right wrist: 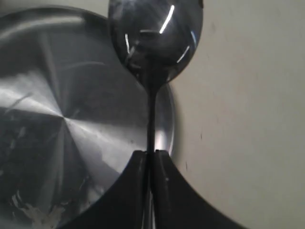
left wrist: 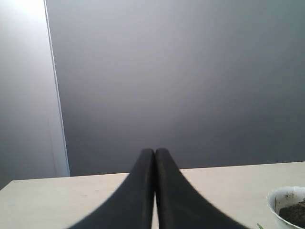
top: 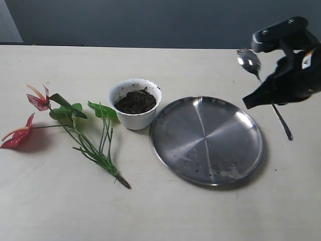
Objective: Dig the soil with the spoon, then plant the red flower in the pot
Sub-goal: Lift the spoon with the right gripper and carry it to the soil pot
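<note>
Revealing right tool (right wrist: 150, 160) pinching spoon (right wrist: 155, 40) handle.

The black right gripper (top: 258, 97) hides the middle of the shiny silver metal spoon's (top: 249, 60) thin handle in the exterior view, and the arm behind it runs off the picture's edge. In the right wrist view the spoon's oval bowl is cropped at its tip, and the wide flat steel plate (right wrist: 57, 124) is cut by two edges. In the left wrist view the small white ceramic pot (left wrist: 286, 205) of dark brown soil (left wrist: 294, 212) shows only partly in a corner. The left gripper (left wrist: 154, 153) goes unseen in the exterior view.
</note>
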Controlling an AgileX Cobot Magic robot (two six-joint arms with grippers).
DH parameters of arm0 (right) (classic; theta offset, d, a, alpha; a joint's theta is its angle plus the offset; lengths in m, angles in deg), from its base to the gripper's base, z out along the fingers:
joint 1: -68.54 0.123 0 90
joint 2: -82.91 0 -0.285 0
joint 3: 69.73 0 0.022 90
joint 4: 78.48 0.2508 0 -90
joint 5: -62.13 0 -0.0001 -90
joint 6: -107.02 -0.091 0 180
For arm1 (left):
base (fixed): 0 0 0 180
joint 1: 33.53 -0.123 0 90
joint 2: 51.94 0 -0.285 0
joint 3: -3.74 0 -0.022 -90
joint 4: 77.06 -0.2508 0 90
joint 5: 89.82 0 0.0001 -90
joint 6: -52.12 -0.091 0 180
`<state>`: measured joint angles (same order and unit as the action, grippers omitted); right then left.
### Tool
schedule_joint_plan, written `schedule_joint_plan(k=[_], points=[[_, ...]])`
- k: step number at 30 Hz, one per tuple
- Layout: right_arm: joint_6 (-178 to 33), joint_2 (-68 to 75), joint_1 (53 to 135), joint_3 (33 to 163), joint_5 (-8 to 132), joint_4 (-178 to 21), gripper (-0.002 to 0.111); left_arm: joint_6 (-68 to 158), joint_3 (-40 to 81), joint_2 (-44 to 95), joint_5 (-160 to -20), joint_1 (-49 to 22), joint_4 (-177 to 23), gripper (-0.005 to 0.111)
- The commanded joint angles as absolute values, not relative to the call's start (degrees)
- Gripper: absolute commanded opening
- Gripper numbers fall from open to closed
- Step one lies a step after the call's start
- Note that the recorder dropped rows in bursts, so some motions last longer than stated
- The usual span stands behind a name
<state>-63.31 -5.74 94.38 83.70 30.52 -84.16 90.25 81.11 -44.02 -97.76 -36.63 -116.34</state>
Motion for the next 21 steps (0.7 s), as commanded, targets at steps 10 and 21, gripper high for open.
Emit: schedule_joint_plan(k=[10,21], points=[[-40.33,-20.95,118.80,95.77,36.04,-103.64,0.000,90.54,80.95,-44.15,-98.42,-36.18,-115.92,0.000],[-62.67,-36.07,127.69,107.42,20.47,-134.96,0.000,90.54,80.95,-44.15,-98.42,-36.18,-115.92,0.000]])
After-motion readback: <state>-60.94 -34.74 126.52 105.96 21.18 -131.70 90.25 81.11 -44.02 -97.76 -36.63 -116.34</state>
